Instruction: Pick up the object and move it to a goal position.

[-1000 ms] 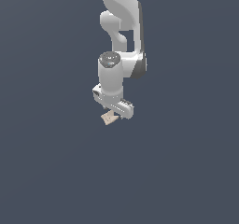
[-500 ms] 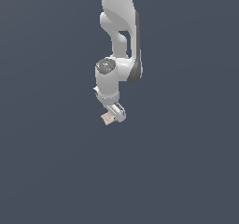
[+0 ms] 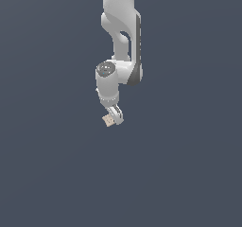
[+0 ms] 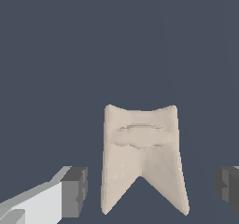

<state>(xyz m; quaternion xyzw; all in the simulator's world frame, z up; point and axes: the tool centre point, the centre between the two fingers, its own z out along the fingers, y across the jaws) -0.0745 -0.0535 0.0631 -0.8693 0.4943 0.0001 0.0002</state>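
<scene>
Franka Panda arm [image 3: 124, 46] descends from the top of the exterior view, wrist bent toward that view's left. No table edge or goal marker is visible against the plain dark background.

Gripper [image 3: 115, 117]: in the wrist view the two dark pads [image 4: 78, 190] stand well apart, each with a clear gap to the piece between them — jaws spread, nothing clamped.

Object [image 4: 144, 157]: a small beige-tan notched block, lying between the fingers. In the exterior view it sits at the fingertips [image 3: 108, 120], on that view's left side of them.

Orientation, wrist view: long axis runs across the line joining the pads; a shallow notch at one end, a deep V with two prongs at the other.

Judgement: the grasp step is in hand. Next move — close squarely on the flat flanks, then lift.
</scene>
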